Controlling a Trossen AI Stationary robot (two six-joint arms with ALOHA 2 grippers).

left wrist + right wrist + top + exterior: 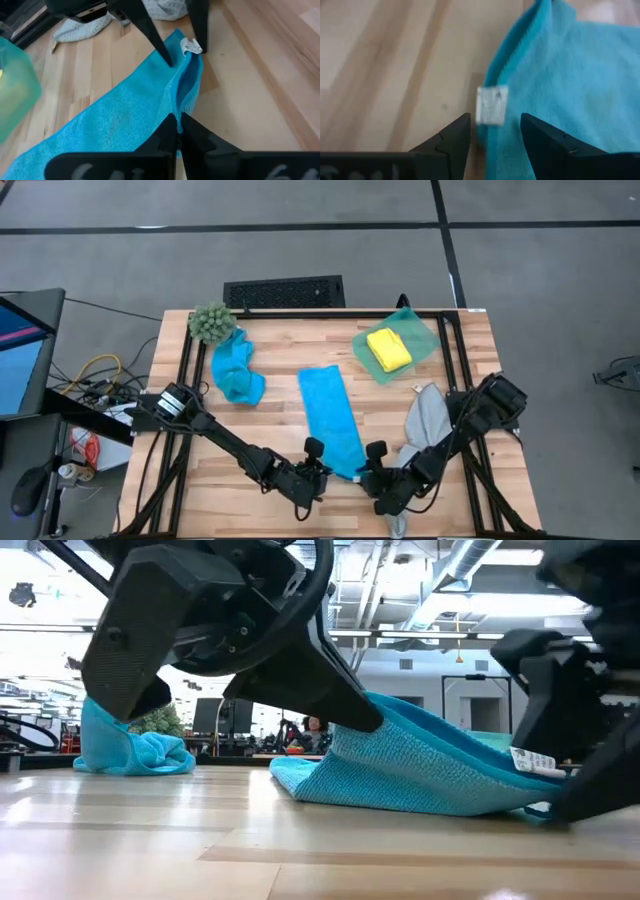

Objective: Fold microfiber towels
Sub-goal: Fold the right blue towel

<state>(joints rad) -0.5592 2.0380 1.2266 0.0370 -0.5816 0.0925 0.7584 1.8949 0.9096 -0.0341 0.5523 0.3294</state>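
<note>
Left gripper pinching blue towel (right gripper spread)

No text readable; the blue towel's white tag is blurred.

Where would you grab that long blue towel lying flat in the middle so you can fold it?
Probably by the two corners of its near short edge. The blue strip lies lengthwise, so pinching from the near side lets it fold away. The left gripper is shut on one corner; the right gripper, open, frames the corner with the white tag.
</note>
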